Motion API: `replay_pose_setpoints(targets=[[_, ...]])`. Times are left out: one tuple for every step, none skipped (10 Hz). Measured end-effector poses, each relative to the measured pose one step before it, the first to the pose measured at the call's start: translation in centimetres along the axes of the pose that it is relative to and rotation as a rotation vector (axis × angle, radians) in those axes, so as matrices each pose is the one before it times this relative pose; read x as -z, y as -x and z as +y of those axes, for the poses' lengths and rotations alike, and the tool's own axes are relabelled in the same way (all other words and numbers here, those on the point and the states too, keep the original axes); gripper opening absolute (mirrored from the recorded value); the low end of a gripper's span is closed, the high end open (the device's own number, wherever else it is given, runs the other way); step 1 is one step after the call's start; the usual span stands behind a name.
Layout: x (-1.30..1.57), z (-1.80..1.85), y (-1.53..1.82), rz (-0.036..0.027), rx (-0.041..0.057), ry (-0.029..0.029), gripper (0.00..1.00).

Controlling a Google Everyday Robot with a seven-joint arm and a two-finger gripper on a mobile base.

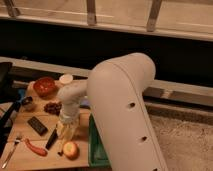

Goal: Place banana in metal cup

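Note:
My gripper [67, 128] points down at a slant at the wooden table [20, 160], hanging from the big white arm [120, 110]. It sits right on the pale-yellow banana [63, 134], which is mostly covered by it. I cannot tell whether the banana is gripped. The small dark metal cup [27, 102] stands at the table's left side, well left of the gripper and in front of the red bowl [45, 86].
A white cup [66, 79] stands behind the arm. Dark red fruit [51, 107], a black block [37, 125], a black-handled knife [51, 140], a red pepper [36, 148] and a round orange fruit [70, 149] surround the gripper. A green tray [95, 145] lies to the right.

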Motion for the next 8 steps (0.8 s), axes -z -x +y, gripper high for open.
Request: replay_pose_setpoints(targets=[[-0.164,0.439,0.263,-0.00106,0.0097,0.00274,0.41],[-0.018,0.21,0.06,-0.00331,0.00453,0.00126,0.31],[0.226,-0.047,-0.137,-0.00787,0.00151,-0.00376,0.2],[0.535,-0.024,-0.164,-0.01206,-0.00072,-0.00587,0.1],[0.599,-0.009,-0.087,-0.0143,-0.00086,-0.00627,0.03],[0.95,0.018,0.015,-0.0209,0.00094,-0.00408,0.0],[1.5,-0.06,0.226,-0.04319,0.00823,0.00407,0.0],[1.339,-0.088,0.321,-0.03656,0.00882,0.00259,0.0]])
